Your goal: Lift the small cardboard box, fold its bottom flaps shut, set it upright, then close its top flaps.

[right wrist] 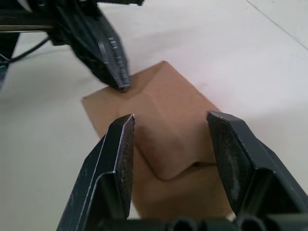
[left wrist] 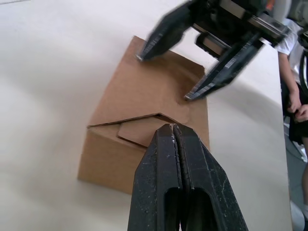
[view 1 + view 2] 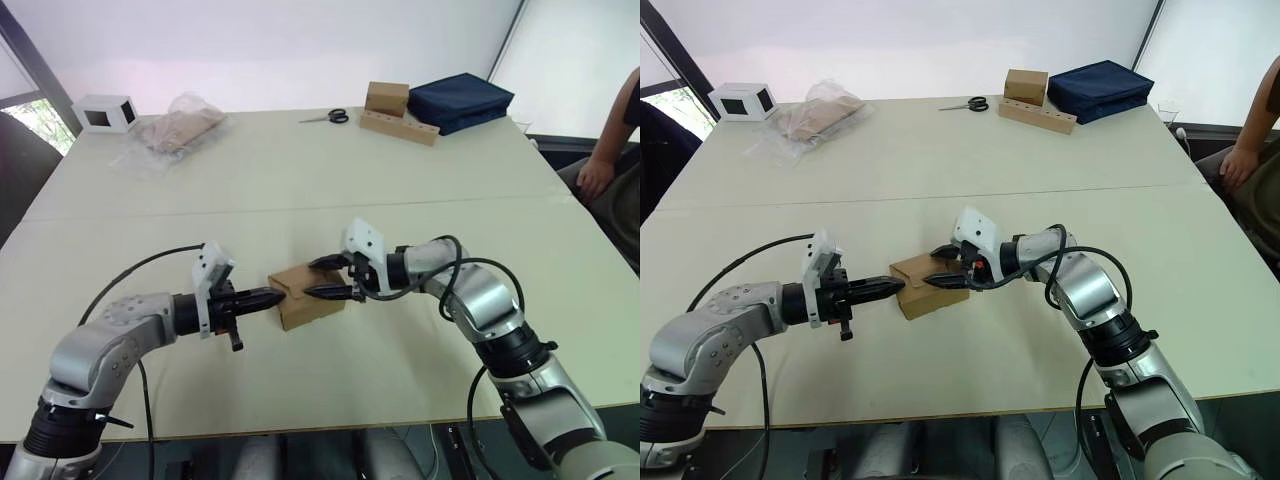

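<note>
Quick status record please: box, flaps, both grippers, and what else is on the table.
small cardboard box: resting on the table, between the two grippers
top flaps: folded down, one tab edge slightly raised
left gripper: shut, tips at the box's left edge
right gripper: open, over the box's right side
far table: scissors, white box, plastic bag, navy bag

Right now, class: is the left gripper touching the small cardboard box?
Cannot tell. In the left wrist view the shut left gripper overlaps the small cardboard box's top flaps, without showing contact or gap plainly.
</note>
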Robot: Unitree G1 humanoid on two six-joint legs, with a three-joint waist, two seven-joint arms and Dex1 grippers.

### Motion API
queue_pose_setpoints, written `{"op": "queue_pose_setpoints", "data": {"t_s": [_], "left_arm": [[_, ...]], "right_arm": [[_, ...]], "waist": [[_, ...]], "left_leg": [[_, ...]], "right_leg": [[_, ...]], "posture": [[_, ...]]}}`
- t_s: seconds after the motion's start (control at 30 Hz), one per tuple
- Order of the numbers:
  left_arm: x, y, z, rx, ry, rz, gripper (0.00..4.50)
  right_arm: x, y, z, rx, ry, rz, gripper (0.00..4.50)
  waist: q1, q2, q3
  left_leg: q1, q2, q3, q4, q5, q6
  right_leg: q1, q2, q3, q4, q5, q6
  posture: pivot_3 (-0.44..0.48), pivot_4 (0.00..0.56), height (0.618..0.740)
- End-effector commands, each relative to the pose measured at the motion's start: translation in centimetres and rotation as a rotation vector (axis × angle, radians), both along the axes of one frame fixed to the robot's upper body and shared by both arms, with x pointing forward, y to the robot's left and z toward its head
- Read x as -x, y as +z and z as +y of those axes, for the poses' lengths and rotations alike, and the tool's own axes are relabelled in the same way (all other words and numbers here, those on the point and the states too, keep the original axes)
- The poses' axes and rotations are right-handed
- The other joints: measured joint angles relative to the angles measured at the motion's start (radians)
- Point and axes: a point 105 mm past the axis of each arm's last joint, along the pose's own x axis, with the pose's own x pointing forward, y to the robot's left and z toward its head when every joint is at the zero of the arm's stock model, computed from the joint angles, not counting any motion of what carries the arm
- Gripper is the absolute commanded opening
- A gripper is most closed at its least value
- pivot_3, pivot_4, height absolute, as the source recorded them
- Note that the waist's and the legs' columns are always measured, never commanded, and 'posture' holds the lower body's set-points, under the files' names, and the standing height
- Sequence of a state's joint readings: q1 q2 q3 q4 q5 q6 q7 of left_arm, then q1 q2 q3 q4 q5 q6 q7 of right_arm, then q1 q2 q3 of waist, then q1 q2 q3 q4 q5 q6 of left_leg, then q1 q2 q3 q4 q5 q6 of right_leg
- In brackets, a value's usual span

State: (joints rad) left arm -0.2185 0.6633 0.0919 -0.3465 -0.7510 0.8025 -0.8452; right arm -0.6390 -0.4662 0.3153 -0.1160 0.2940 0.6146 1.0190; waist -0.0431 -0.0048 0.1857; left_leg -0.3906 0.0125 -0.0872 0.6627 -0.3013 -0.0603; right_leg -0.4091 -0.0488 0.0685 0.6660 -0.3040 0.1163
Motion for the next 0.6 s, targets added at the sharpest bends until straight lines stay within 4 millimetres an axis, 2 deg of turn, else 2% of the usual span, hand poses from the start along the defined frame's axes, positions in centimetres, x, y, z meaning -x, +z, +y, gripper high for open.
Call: {"op": "queue_pose_setpoints", "data": {"t_s": [0.03, 0.2, 0.43, 0.6], "left_arm": [[-0.6, 2.4, 0.5, 0.078, 0.027, -0.054, 0.00], [-1.7, 2.3, 0.3, 0.080, 0.078, -0.078, 0.00], [-2.3, -0.3, -0.3, -0.002, 0.086, -0.053, 0.00], [-2.9, -0.3, -0.7, 0.018, 0.083, -0.061, 0.00]], "right_arm": [[0.4, 0.6, 0.2, -0.014, 0.015, -0.011, 2.38], [0.3, 0.8, 0.3, -0.026, 0.007, -0.013, 2.38], [0.2, 2.3, 0.2, -0.070, -0.002, -0.055, 2.38], [0.0, 3.2, -0.1, -0.050, 0.005, -0.120, 2.38]], "waist": [[0.001, 0.000, 0.000], [0.000, 0.000, 0.000], [0.001, 0.000, 0.000], [0.004, 0.000, 0.000]], "left_leg": [[0.000, 0.000, 0.000, 0.000, 0.000, 0.000], [0.000, 0.000, 0.000, 0.000, 0.000, 0.000], [0.000, 0.000, 0.000, 0.000, 0.001, -0.002], [0.000, 0.000, 0.000, 0.000, 0.001, -0.001]], "right_leg": [[0.000, 0.000, 0.000, 0.000, 0.000, 0.000], [0.000, 0.000, 0.000, 0.000, 0.000, 0.000], [0.000, 0.000, 0.000, 0.000, 0.000, 0.000], [0.000, 0.000, 0.000, 0.000, 0.000, 0.000]], "posture": [[0.000, 0.150, 0.740], [0.000, 0.150, 0.740], [0.000, 0.150, 0.740], [0.000, 0.150, 0.740]]}}
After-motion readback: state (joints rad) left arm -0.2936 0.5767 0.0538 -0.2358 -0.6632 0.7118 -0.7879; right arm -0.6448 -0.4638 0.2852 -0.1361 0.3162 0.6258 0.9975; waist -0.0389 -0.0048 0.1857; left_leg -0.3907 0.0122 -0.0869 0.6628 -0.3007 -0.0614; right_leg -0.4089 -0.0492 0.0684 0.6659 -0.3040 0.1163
